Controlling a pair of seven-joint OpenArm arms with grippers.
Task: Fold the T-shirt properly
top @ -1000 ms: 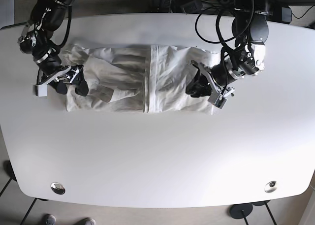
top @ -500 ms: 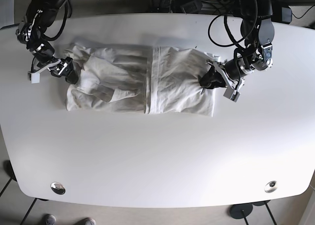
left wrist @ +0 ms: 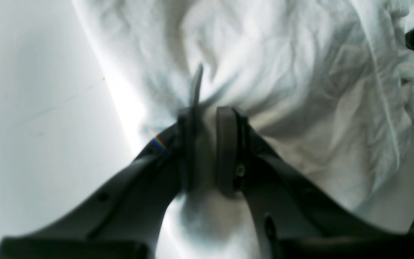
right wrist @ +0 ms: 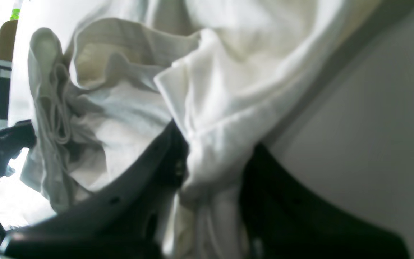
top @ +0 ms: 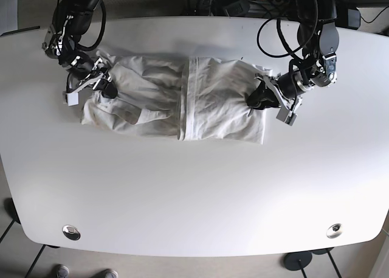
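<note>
Overhead and wrist views of a part-folded T-shirt (top: pixel 176 104). We take the table (top: pixel 194 193) as landmark: the garment lies flat on the table's half nearer the arms, drawn into a long band with its sides turned in and a raised seam or fold line crossing its middle. The left gripper (top: pixel 260 99), at the band's end toward the table's right edge, has its jaws nearly closed on a thin pinch of cloth, as the left wrist view (left wrist: pixel 207 118) confirms. The right gripper (top: pixel 100 86), at the opposite end, is clamped on a bunched wad of fabric (right wrist: pixel 207 169). We judge the lengthwise folding done but untidy, since that end is rumpled; the end-to-end fold and final smoothing remain.
</note>
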